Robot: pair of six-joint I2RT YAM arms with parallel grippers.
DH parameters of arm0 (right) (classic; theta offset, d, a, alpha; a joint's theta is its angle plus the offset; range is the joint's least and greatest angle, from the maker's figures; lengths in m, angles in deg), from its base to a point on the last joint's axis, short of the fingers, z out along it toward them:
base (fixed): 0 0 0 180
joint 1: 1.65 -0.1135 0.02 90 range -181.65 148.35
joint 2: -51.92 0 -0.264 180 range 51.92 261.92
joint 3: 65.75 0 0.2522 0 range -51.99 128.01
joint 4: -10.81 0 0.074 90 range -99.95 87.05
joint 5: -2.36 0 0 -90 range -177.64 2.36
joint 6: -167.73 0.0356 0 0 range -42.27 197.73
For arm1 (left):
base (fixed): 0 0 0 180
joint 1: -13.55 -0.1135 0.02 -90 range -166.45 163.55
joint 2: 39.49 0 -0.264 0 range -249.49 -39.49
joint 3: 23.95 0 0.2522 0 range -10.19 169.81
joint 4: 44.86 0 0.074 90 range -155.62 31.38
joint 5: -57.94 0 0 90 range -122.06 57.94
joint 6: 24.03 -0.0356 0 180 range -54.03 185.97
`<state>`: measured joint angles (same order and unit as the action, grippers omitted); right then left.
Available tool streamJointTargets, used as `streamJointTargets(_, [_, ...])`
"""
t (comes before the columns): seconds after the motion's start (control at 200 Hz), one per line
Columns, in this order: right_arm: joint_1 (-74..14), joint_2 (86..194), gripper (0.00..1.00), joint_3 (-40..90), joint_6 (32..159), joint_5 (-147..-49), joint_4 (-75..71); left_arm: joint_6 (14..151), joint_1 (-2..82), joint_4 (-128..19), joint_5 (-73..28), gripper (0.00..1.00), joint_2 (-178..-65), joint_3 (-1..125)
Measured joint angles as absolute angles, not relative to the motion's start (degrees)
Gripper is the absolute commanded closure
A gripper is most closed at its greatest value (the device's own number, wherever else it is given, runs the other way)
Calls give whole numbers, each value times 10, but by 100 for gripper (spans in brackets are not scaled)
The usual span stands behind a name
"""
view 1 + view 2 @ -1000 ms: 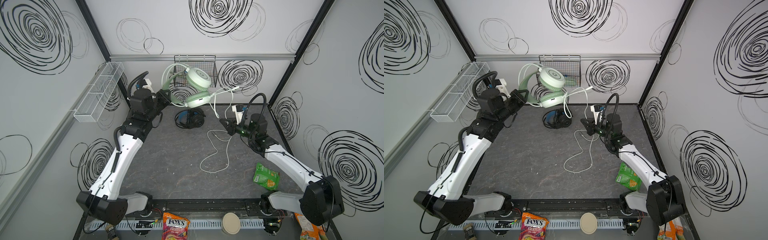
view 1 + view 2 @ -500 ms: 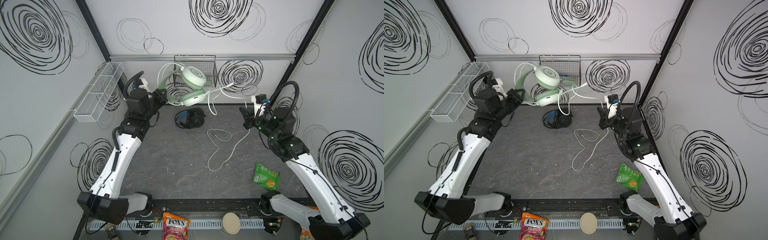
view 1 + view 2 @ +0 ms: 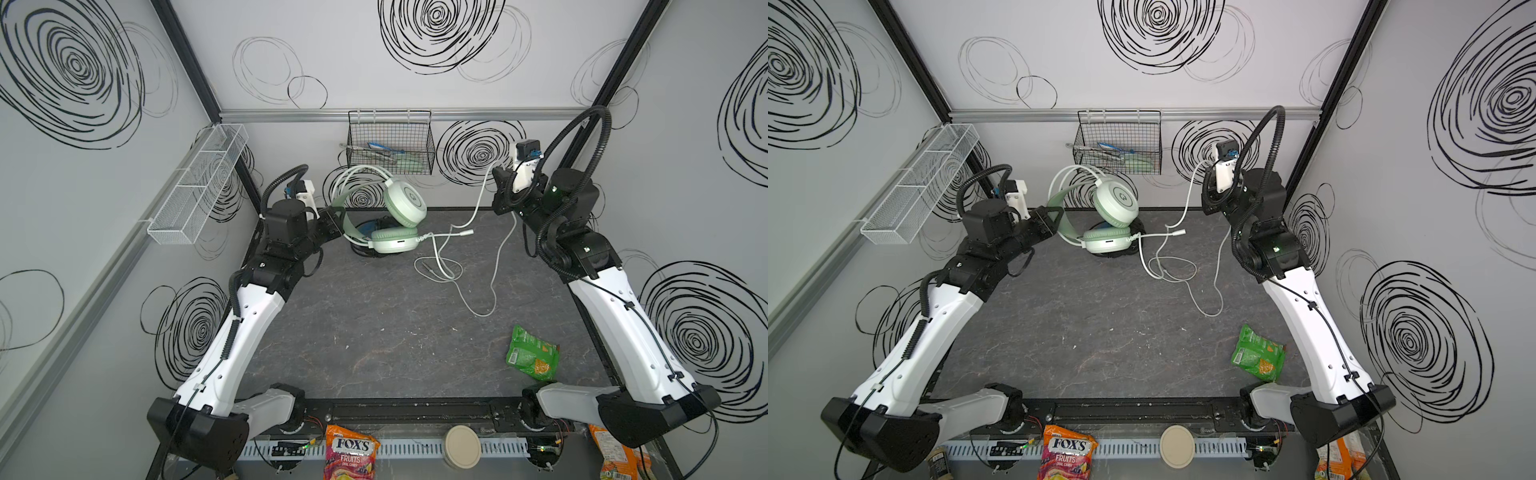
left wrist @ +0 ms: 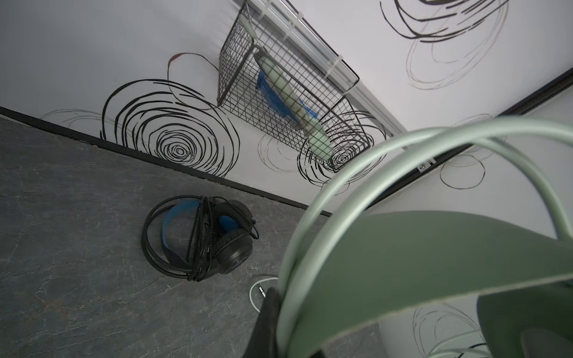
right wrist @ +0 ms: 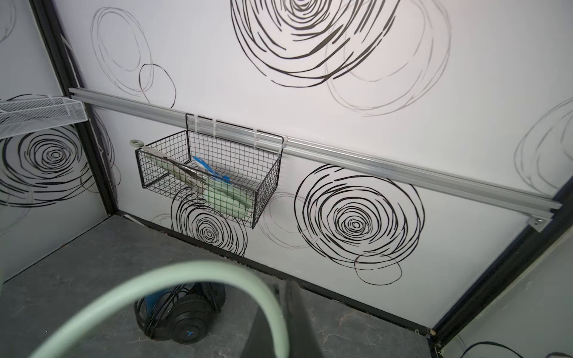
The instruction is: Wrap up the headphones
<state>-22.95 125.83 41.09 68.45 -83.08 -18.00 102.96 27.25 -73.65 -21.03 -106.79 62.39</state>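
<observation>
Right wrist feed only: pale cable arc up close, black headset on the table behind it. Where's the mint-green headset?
Observer: Lifted off the table; the left end effector grips the mint-green headset by its headband.
Operator: Right end effector on the cable?
Observer: Yes. The right end effector is shut on the pale cable, held high above the table.
Operator: Any wraps done?
Observer: None visible; the slack lies in loose loops on the table.

Desk (image 3: 353, 332) centre to 9 o'clock open. Blocked: mint headset (image 3: 405, 203) above black headset (image 4: 201, 238) at 12, cable (image 3: 483, 314) loops at 2, snack bag (image 3: 532, 353) at 4.
</observation>
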Motion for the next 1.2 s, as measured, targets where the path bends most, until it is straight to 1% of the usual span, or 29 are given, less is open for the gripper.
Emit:
streamJointTargets(0.145, [-224, 1269, 100, 417, 688, -788, -195, 1015, 282, -726, -174, 100, -1046, 592])
streamJointTargets(0.275, [-216, 1267, 100, 379, 699, -764, -208, 1031, 281, -695, -133, 100, -1044, 585])
streamJointTargets(0.505, [-212, 1248, 100, 288, 738, -768, -239, 1146, 273, -574, -66, 100, -1050, 593])
streamJointTargets(0.68, [-226, 1207, 100, 241, 760, -783, -239, 1243, 277, -484, -64, 100, -1091, 647])
streamJointTargets(0.81, [-281, 1175, 100, 200, 763, -777, -237, 1280, 279, -462, -107, 100, -1123, 707])
streamJointTargets(1.001, [-409, 1145, 100, 162, 750, -725, -264, 1291, 278, -461, -180, 100, -1191, 812])
streamJointTargets(1.131, [-495, 1134, 100, 157, 729, -673, -279, 1313, 280, -448, -196, 100, -1238, 846])
streamJointTargets(1.201, [-520, 1131, 100, 156, 718, -661, -277, 1331, 285, -441, -192, 100, -1256, 847])
